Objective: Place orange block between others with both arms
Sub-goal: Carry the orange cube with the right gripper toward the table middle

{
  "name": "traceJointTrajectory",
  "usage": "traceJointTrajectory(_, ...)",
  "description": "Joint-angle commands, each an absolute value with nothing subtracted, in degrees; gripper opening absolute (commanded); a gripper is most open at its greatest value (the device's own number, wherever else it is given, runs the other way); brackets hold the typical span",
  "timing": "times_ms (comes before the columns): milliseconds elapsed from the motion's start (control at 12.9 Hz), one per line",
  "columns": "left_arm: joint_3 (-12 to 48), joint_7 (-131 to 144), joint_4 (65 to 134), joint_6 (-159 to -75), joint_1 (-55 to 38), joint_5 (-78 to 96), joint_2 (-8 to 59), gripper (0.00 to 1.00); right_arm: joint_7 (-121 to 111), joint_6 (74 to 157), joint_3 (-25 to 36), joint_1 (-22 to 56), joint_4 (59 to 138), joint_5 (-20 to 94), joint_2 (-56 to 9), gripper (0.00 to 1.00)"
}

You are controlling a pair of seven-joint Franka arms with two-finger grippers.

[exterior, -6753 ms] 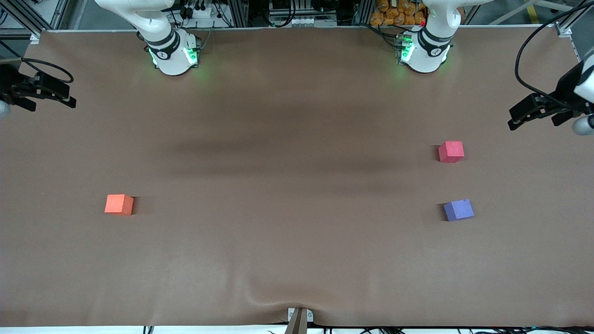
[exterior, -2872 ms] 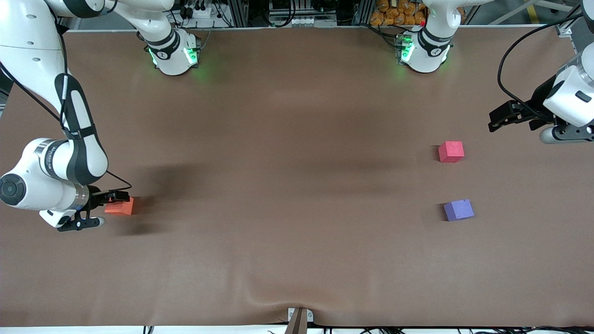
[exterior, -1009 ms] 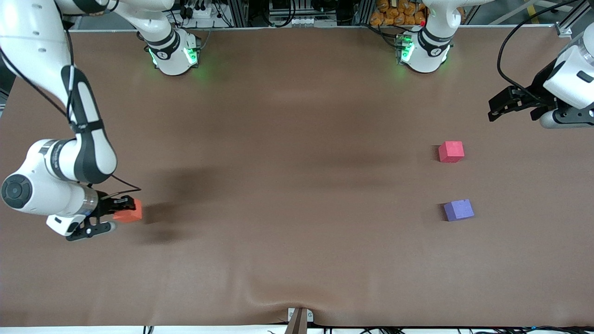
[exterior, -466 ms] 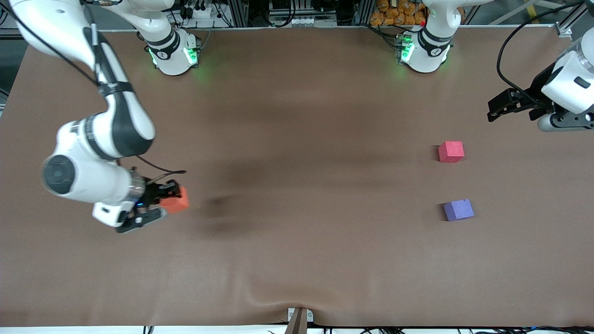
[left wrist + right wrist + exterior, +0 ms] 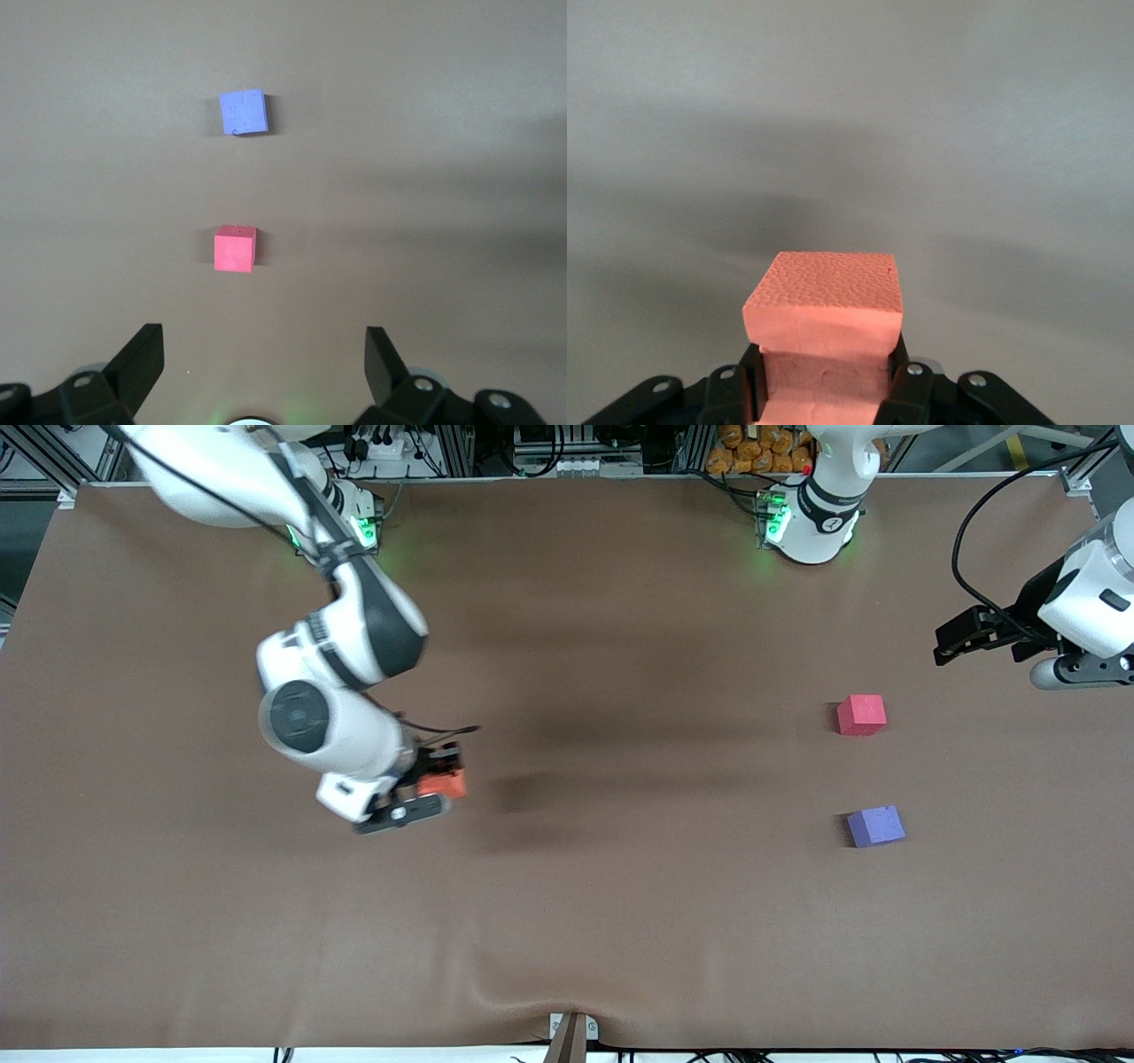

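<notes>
My right gripper [image 5: 440,781] is shut on the orange block [image 5: 442,784] and holds it up over the middle of the table, toward the right arm's end. In the right wrist view the orange block [image 5: 825,329] sits squeezed between the two black fingers [image 5: 749,382]. The red-pink cube [image 5: 861,715] and the purple-blue cube [image 5: 875,825] lie on the table toward the left arm's end, the purple-blue one nearer the front camera. My left gripper [image 5: 948,648] hangs open and empty in the air at that end; its wrist view shows the red-pink cube [image 5: 235,249] and the purple-blue cube [image 5: 244,112].
A brown mat [image 5: 620,921] covers the table, with a wrinkle at its front edge by a small bracket [image 5: 571,1032]. The arm bases [image 5: 811,522] stand along the edge farthest from the front camera.
The right arm has carried the orange block off the table and toward the middle, away from its own end. The left arm has barely shifted.
</notes>
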State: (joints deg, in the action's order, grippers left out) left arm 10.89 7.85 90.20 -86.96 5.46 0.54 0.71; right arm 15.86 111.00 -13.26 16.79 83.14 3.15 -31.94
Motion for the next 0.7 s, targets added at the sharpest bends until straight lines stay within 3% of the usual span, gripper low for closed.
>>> traceJointTrajectory(0,11.1,7.3,90.0,-87.1,5.8,0.4,0.4,1.00,26.9,111.2,-12.8,22.7,78.8,2.5,-36.4,0.00)
traceJointTrajectory(233,11.1,7.4,89.9,-87.2,5.8,0.4,0.4,1.00,40.4,116.3,-12.7,29.6,76.2,2.5,-41.1,0.00)
traceJointTrajectory(621,11.1,7.3,90.1,-87.2,6.5,-0.2,0.4,1.00,41.2,121.9,-10.3,35.0,75.6,2.0,-46.3,0.00)
